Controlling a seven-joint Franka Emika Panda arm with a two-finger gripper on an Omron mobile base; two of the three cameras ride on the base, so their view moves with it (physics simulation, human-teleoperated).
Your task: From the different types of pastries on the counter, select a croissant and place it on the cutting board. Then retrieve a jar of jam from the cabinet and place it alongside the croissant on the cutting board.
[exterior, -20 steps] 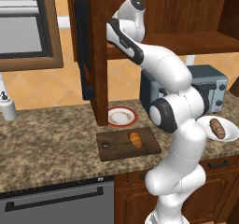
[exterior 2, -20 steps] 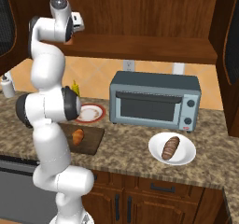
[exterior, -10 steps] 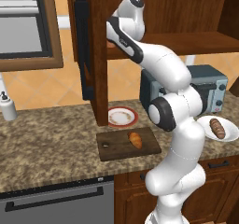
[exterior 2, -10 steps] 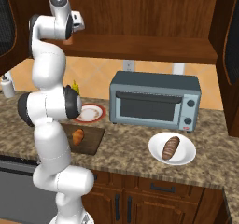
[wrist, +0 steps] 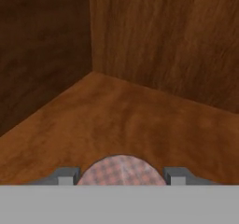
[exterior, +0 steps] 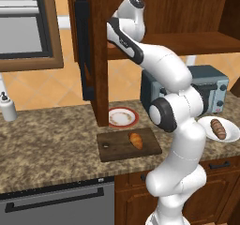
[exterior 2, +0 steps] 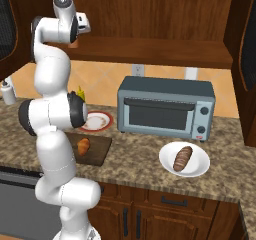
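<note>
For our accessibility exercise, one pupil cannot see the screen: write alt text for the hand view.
A jar's round, pale checked lid sits between the gripper's two grey jaws, which are closed on it at the bottom of the view. Beyond it lies a reddish-brown wooden shelf running back to an inner corner of the cabinet.

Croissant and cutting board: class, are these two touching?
Touching. The left base view shows the croissant lying flat on the cutting board, no gap beneath it.
</note>
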